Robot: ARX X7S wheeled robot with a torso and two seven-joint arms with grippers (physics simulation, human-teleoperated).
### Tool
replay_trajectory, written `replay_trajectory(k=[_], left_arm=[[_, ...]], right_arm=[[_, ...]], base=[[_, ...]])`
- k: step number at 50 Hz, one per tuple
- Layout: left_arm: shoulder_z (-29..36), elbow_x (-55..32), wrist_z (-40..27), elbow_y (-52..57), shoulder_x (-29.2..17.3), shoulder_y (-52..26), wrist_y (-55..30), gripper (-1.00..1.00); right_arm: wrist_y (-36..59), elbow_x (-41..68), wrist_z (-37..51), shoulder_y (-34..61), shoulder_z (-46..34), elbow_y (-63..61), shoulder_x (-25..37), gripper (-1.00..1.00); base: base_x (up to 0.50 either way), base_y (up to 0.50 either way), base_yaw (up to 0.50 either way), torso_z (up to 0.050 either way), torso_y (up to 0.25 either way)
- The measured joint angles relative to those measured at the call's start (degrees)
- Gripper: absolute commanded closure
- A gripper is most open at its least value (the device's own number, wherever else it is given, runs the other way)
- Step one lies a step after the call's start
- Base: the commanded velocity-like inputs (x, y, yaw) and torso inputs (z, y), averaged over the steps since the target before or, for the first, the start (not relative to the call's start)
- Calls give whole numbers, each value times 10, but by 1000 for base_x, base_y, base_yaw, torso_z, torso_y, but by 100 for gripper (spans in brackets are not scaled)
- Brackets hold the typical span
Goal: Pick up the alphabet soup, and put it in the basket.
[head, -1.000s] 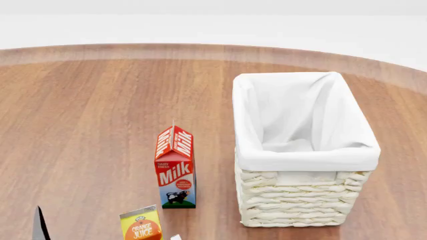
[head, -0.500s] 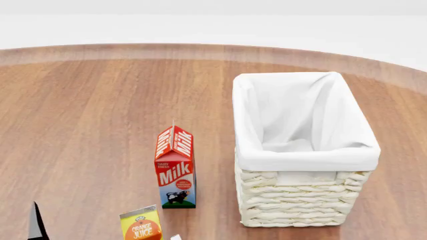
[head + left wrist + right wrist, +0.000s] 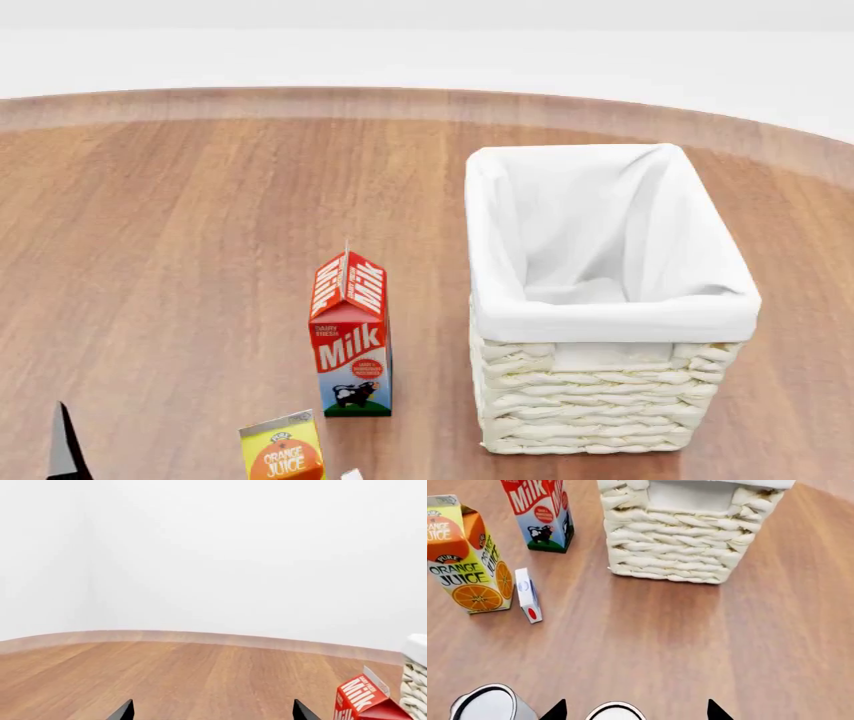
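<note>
At the right wrist view's bottom edge, right end effector (image 3: 634,711) stands spread, straddling a pale-lidded tin can (image 3: 616,713), presumably the alphabet soup; label hidden. Confirm the label, then descend centred. Cream-white woven wicker basket (image 3: 674,540) waits upper centre.

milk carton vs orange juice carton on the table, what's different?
Colour: the milk carton is red, white and blue with a cow picture; the orange juice carton is yellow and orange with an orange slice.
Position: in the head view the milk carton stands farther from the robot and nearer the basket; the orange juice carton is closer in, cut off by the frame edge.
Shared: both stand upright on the wooden table, gable-topped.
</note>
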Motion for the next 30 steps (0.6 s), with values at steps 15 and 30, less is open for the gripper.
replay_trajectory(k=[15, 30], left_arm=[[2, -1, -4, 0, -2, 1, 0, -100], [5, -3, -8, -1, -5, -3, -2, -100]], right_arm=[[-17, -22, -16, -17, -22, 14, 1, -100], [-28, -34, -31, -22, -42, 34, 1, -100]], base=[[0, 0, 0, 0, 0], [0, 0, 0, 0, 0]])
